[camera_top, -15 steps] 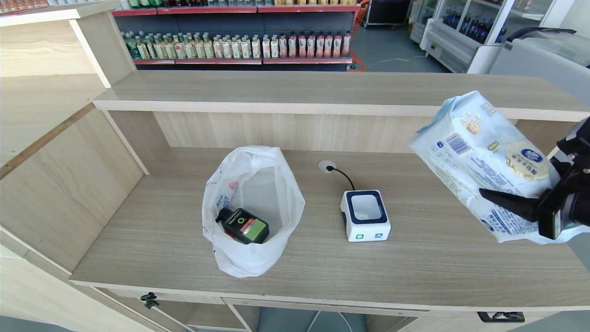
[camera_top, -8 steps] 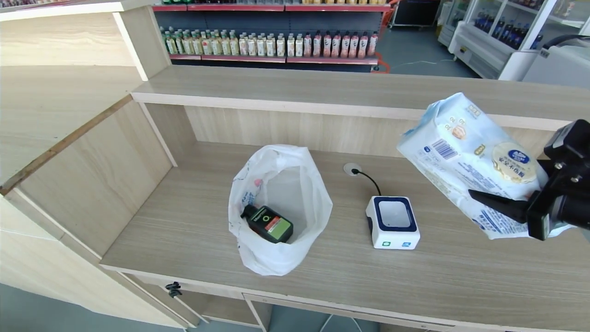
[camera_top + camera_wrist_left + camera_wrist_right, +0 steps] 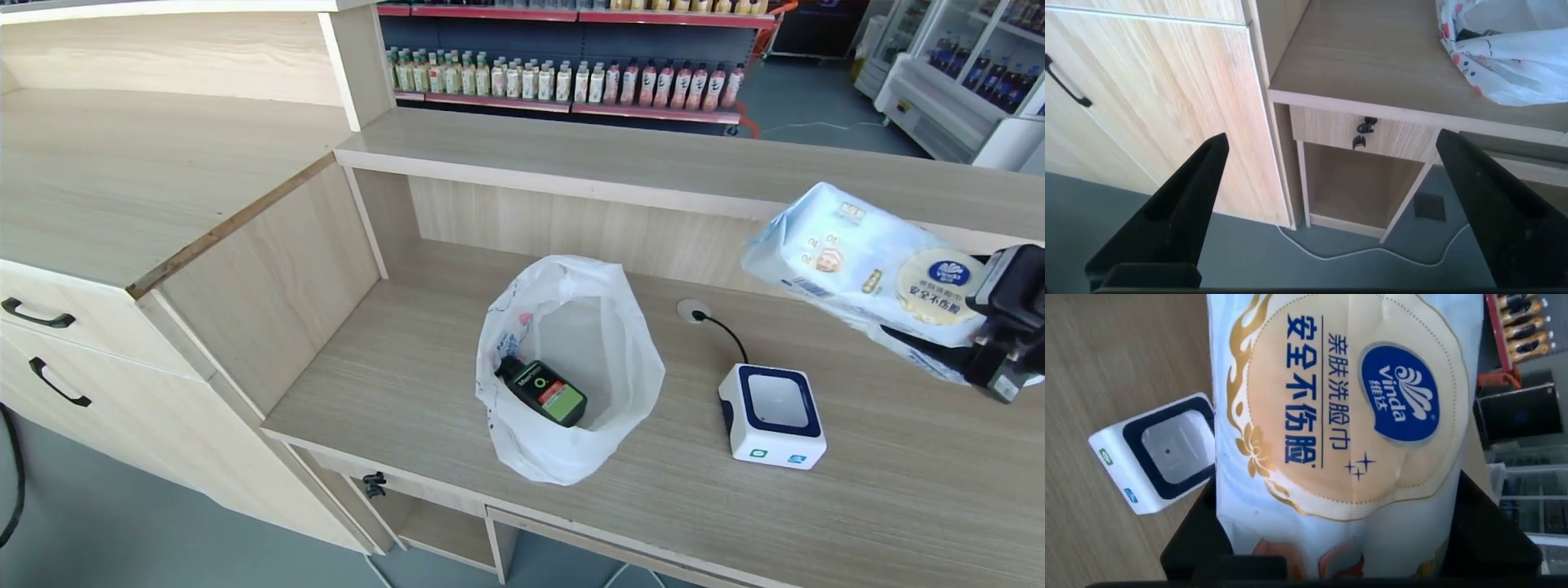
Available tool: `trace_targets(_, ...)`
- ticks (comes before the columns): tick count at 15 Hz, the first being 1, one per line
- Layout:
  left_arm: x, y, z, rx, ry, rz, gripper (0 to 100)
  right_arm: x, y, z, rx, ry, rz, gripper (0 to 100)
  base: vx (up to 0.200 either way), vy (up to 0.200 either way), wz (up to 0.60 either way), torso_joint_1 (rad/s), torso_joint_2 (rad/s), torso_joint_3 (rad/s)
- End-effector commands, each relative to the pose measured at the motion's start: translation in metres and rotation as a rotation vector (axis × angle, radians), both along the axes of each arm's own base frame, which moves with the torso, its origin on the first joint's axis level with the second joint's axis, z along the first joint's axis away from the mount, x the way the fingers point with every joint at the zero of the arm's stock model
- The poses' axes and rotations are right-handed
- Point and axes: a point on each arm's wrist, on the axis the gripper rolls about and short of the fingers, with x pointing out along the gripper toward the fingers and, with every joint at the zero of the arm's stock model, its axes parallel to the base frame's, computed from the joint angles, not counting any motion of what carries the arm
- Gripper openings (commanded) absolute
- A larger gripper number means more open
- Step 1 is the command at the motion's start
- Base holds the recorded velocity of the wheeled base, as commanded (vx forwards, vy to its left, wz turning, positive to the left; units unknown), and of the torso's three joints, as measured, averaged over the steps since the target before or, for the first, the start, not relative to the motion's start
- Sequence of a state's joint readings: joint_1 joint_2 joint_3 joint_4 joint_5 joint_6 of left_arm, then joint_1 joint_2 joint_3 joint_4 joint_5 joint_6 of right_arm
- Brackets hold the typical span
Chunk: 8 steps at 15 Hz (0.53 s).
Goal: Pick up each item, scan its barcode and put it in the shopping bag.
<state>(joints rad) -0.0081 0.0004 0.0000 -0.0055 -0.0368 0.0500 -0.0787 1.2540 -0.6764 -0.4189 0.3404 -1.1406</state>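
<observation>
One tissue pack (image 3: 865, 269) gripped in the right hand (image 3: 951, 347), near the scanner (image 3: 771, 415)

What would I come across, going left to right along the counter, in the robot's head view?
shopping bag with a dark bottle inside → scanner → tissue pack, held up above the counter

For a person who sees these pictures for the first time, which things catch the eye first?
The big tissue pack, gripped by the right tool, hangs in the air above the counter, right of the scanner. Left of the scanner stands the open white shopping bag with a dark green bottle lying inside.
</observation>
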Motion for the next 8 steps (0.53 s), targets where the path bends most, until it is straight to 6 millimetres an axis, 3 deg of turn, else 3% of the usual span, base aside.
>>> trace_targets(1, 0.0, 0.0, 0.0, -0.001, -0.001, 0.002, 100, 0.014, -0.01, -0.009, -0.069, 0.007, -0.027, 0, 0.0, 0.0, 0.0, 0.0, 0.0, 0.0)
trace_targets(3, 0.0, 0.0, 0.0, 0.001, -0.001, 0.002, 100, 0.031, -0.02, -0.023, -0.153, -0.004, -0.021, 0, 0.0, 0.0, 0.0, 0.0, 0.0, 0.0)
trace_targets(5, 0.0, 0.0, 0.0, 0.001, -0.001, 0.0, 100, 0.052, -0.031, -0.05, -0.13, -0.024, 0.05, 0, 0.0, 0.0, 0.0, 0.0, 0.0, 0.0)
trace_targets(8, 0.0, 0.0, 0.0, -0.001, -0.001, 0.0, 100, 0.077, -0.037, -0.07, -0.096, -0.02, 0.173, 0, 0.0, 0.0, 0.0, 0.0, 0.0, 0.0)
